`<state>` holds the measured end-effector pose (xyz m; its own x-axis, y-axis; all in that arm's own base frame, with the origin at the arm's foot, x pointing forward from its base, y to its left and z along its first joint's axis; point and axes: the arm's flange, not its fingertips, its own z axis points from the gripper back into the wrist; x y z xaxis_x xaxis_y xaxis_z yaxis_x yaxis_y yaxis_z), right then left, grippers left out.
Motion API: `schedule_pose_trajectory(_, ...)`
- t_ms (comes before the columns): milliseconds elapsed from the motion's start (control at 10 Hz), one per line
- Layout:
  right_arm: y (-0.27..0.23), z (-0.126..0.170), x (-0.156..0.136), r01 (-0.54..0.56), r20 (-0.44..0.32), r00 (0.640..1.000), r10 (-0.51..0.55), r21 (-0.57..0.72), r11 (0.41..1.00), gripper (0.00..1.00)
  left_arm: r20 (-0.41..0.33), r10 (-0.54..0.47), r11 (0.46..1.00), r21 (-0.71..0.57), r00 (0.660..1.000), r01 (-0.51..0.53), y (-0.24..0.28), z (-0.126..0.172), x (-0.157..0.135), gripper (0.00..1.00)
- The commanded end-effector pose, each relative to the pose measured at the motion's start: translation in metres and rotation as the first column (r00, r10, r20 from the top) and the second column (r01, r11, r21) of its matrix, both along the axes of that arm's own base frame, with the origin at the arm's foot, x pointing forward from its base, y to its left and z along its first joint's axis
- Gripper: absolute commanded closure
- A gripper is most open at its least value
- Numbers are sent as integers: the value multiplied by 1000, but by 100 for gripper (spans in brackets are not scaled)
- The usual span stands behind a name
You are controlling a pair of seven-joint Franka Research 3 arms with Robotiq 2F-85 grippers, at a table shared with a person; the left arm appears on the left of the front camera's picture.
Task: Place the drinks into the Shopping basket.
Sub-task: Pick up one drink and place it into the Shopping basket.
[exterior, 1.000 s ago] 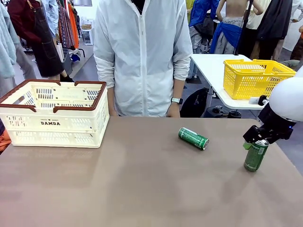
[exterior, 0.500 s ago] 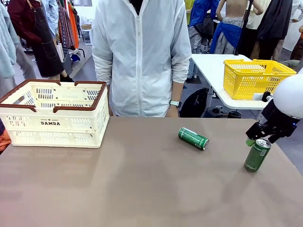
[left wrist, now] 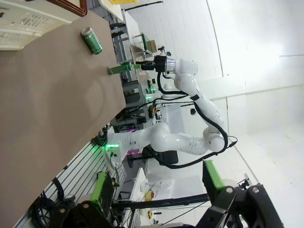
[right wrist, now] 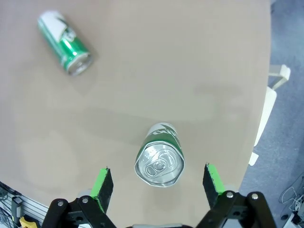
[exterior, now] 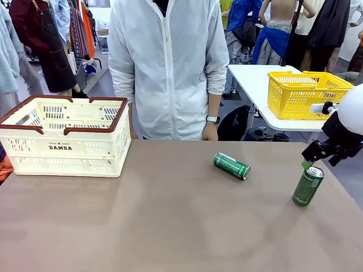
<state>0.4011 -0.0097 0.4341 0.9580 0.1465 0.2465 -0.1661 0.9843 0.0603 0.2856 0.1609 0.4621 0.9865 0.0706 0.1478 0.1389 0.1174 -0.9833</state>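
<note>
One green drink can [exterior: 308,185] stands upright near the table's right edge. A second green can [exterior: 231,166] lies on its side right of the table's middle. My right gripper [exterior: 315,160] hangs open just above and to the right of the upright can, not touching it. From the right wrist, that can's silver top [right wrist: 159,164] sits between my spread green pads [right wrist: 102,184], with the lying can [right wrist: 65,43] farther off. The cream Shopping basket [exterior: 62,148] with a brown rim stands at the far left. My left gripper [left wrist: 156,190] is open, away from the table, with nothing in it.
A person in a white jacket [exterior: 170,68] stands at the far side, hands down by the table edge. A yellow mesh basket [exterior: 306,90] sits on another white table behind at the right. The table's right edge [exterior: 340,187] runs close to the upright can.
My right gripper has risen and drifted right, from around the upright can's top to above it. The can stays standing on the table. The left arm has not moved.
</note>
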Motion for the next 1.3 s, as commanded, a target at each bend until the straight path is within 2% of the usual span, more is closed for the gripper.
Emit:
schedule_pose_trajectory(0,5,-5,6,25,-35,999,-26,-24,999,0,-6,12,1000,-14,1000,-12,-2,3,-1,0)
schedule_pose_trajectory(100,7,-12,7,30,-36,999,-31,-26,999,0,-6,12,1000,-14,1000,-12,-2,3,-1,0)
schedule_pose_trajectory(400,16,-42,17,12,-108,994,-16,-35,999,0,-6,12,1000,-14,1000,-12,-2,3,-1,0)
schedule_pose_trajectory(700,19,-49,16,-4,-105,994,0,-37,999,0,-6,12,1000,-14,1000,-12,-2,3,-1,0)
schedule_pose_trajectory(800,18,-50,15,-7,-100,995,2,-47,999,13,-6,12,1000,-14,1000,-12,-2,3,-1,0)
schedule_pose_trajectory(900,19,-50,15,-11,-104,995,6,-53,999,68,-6,12,1000,-14,1000,-12,-2,3,-1,0)
schedule_pose_trajectory(1000,20,-51,14,-14,-103,995,9,-53,998,100,-6,12,1000,-14,1000,-12,-2,3,-1,0)
schedule_pose_trajectory(1200,20,-50,14,-18,-102,995,13,-53,998,100,-6,12,1000,-14,1000,-12,-2,3,-1,0)
